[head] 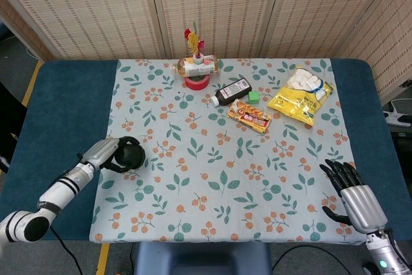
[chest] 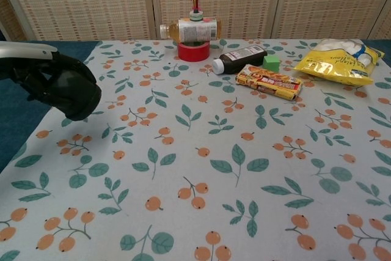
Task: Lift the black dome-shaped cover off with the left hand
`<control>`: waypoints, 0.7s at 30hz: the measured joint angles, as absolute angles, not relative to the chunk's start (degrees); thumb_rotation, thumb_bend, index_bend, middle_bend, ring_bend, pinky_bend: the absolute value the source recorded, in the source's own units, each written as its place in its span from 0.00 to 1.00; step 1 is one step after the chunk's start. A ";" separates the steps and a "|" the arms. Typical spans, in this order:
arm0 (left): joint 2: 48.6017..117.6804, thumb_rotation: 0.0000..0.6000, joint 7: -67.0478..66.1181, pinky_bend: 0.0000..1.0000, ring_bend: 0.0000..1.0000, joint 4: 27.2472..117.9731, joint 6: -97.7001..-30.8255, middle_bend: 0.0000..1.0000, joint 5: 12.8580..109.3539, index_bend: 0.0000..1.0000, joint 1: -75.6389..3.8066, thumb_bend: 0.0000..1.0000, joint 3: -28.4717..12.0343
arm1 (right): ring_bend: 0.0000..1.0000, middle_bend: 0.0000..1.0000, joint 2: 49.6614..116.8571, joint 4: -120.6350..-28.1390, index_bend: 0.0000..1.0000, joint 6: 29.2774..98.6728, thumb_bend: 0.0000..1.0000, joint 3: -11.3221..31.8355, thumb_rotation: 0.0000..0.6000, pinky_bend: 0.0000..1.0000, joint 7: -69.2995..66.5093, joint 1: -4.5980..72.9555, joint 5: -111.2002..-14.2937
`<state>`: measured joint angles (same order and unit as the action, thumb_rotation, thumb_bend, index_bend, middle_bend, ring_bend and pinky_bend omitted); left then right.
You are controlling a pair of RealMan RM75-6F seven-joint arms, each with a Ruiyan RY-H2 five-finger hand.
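In the head view alone, right robot hand (head: 353,192) shows, fingers spread

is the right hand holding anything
No, the right hand sits at the table's near right corner with fingers spread and nothing in them.

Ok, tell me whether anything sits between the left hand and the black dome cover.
Nothing visible does. The left hand already grips the black dome cover, its fingers wrapped around it above the tablecloth's left edge. The other items lie far off at the table's back.
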<state>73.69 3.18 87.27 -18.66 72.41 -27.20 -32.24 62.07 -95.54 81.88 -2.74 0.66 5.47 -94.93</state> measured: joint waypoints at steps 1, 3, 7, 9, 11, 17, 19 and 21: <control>74.58 1.00 1.33 0.74 0.42 85.32 -20.04 0.58 72.58 0.52 -28.11 0.52 -30.63 | 0.00 0.00 62.11 -95.56 0.00 81.77 0.12 -2.73 1.00 0.00 0.75 5.49 -94.85; 75.71 1.00 -1.26 0.74 0.42 83.57 -22.33 0.58 72.73 0.52 -29.40 0.51 -28.09 | 0.00 0.00 62.20 -95.58 0.00 81.63 0.12 -2.68 1.00 0.00 0.92 5.56 -94.69; 76.65 1.00 -4.56 0.70 0.39 83.02 -25.23 0.55 71.73 0.49 -32.04 0.48 -23.30 | 0.00 0.00 62.27 -95.61 0.00 81.35 0.12 -2.61 1.00 0.00 1.08 5.67 -94.45; 76.64 1.00 -5.48 0.66 0.39 83.16 -25.93 0.53 71.07 0.47 -32.78 0.47 -22.28 | 0.00 0.00 62.27 -95.65 0.00 81.22 0.12 -2.61 1.00 0.00 1.14 5.74 -94.38; 76.67 1.00 -6.89 0.59 0.38 83.17 -27.17 0.51 70.24 0.43 -33.66 0.47 -21.04 | 0.00 0.00 62.23 -95.66 0.00 81.23 0.12 -2.61 1.00 0.00 1.10 5.74 -94.37; 76.62 1.00 -9.83 0.39 0.10 82.71 -28.52 0.16 65.39 0.14 -36.32 0.45 -17.61 | 0.00 0.00 62.16 -95.62 0.00 81.33 0.12 -2.62 1.00 0.00 1.02 5.71 -94.36; 76.54 1.00 -10.84 0.31 0.02 82.33 -28.23 0.06 63.08 0.03 -37.45 0.45 -16.29 | 0.00 0.00 62.05 -95.71 0.00 81.16 0.12 -2.72 1.00 0.00 0.64 5.79 -94.44; 76.44 1.00 -11.83 0.26 0.00 82.07 -27.88 0.01 60.94 0.00 -38.61 0.44 -14.97 | 0.00 0.00 61.97 -95.72 0.00 81.04 0.12 -2.78 1.00 0.00 0.58 5.87 -94.51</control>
<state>76.44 -11.83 82.07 -27.88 60.94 -38.61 -14.97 61.97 -95.72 81.04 -2.78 0.58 5.87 -94.51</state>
